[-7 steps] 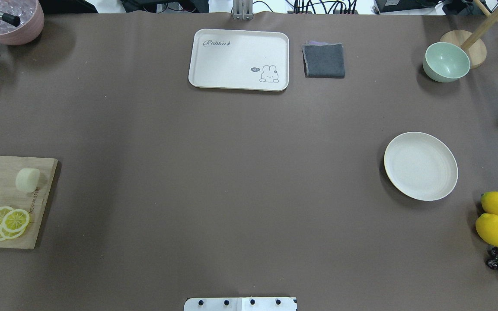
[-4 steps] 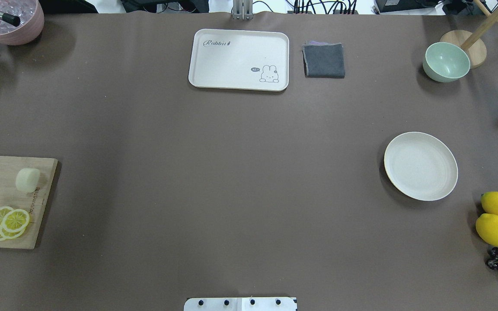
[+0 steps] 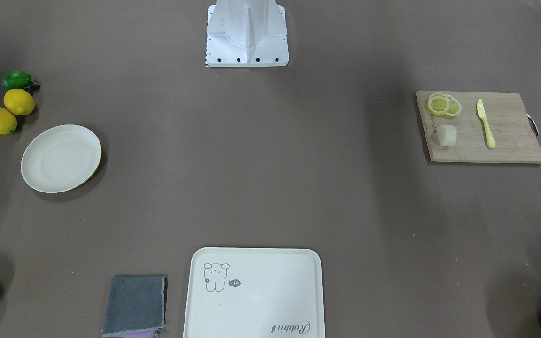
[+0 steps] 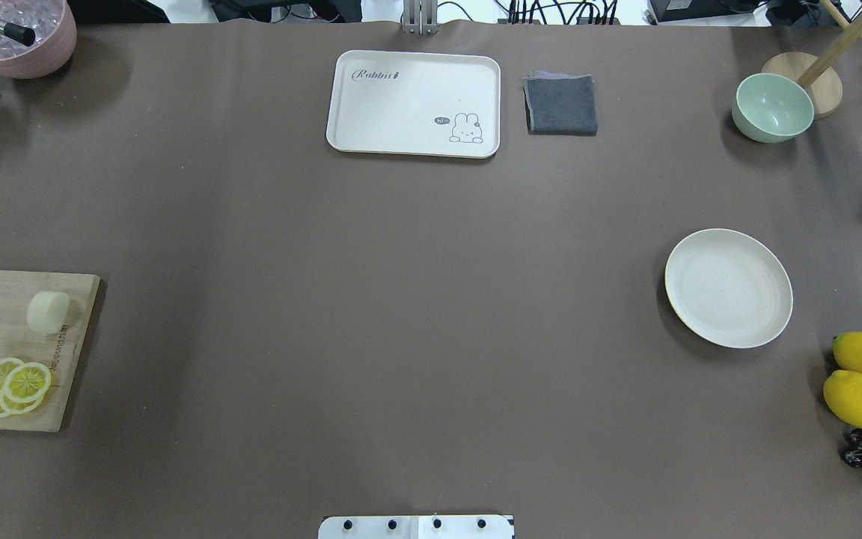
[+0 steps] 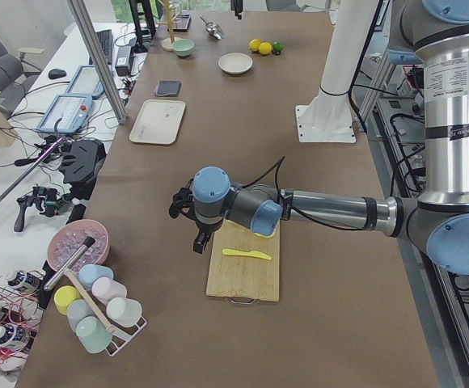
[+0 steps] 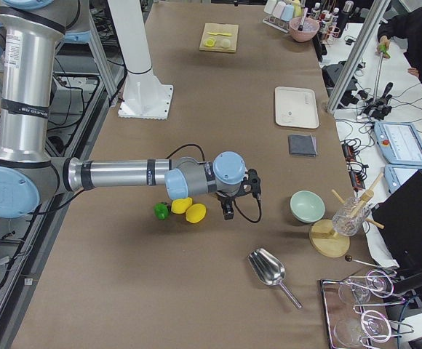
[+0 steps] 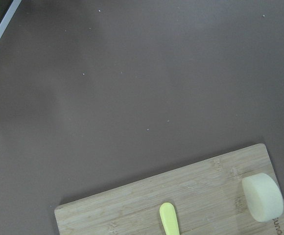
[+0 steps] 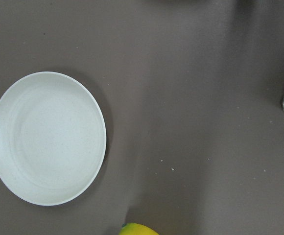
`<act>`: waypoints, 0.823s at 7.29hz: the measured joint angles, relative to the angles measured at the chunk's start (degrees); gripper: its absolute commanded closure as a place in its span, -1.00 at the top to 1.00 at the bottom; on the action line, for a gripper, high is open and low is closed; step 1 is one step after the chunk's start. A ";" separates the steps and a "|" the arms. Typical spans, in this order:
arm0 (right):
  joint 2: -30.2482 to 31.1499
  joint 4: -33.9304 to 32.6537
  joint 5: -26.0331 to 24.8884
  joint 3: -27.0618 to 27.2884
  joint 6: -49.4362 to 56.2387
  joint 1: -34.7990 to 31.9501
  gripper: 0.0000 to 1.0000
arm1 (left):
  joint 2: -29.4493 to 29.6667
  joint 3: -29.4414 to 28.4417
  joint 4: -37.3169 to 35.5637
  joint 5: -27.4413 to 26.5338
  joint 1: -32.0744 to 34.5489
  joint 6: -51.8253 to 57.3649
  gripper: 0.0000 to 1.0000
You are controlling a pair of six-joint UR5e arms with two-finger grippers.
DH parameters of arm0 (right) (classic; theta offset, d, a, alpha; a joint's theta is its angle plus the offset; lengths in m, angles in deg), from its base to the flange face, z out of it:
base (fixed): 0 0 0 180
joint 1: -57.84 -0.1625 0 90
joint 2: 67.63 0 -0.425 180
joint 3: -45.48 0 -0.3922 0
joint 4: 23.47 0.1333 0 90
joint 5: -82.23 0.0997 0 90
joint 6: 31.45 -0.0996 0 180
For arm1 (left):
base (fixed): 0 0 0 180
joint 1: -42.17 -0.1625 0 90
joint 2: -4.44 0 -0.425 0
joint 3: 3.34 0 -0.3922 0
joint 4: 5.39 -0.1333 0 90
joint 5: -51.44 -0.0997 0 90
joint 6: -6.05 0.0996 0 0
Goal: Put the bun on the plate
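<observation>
Bun (image 4: 48,312) lies on board (image 4: 4,359) at left edge of overhead; board cut off by frame. Plate (image 4: 728,288) mid right, well apart. Left gripper (image 5: 196,236) and right gripper (image 6: 228,210) in side views only, cannot tell whether parted or closed

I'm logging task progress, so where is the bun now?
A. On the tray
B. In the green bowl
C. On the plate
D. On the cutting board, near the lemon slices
D: the bun lies on the cutting board, just beyond the lemon slices, while the plate across the table holds nothing.
</observation>
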 measured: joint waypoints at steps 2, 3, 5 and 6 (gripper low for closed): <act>-4.60 2.60 -0.67 -2.67 -9.10 4.38 0.97 | 0.05 -0.11 1.09 -1.50 -0.17 -0.03 0.94; -7.58 3.11 -0.86 -5.00 -12.30 6.71 0.97 | 0.04 -0.11 1.33 -1.61 -0.19 -0.16 0.94; -10.63 5.90 -1.43 -10.03 -14.27 10.46 0.92 | 0.08 0.02 1.45 -1.36 -0.20 -0.28 0.94; -11.78 7.98 -1.64 -12.88 -14.49 11.40 0.86 | 0.10 0.10 1.46 -1.23 -0.21 -0.29 0.94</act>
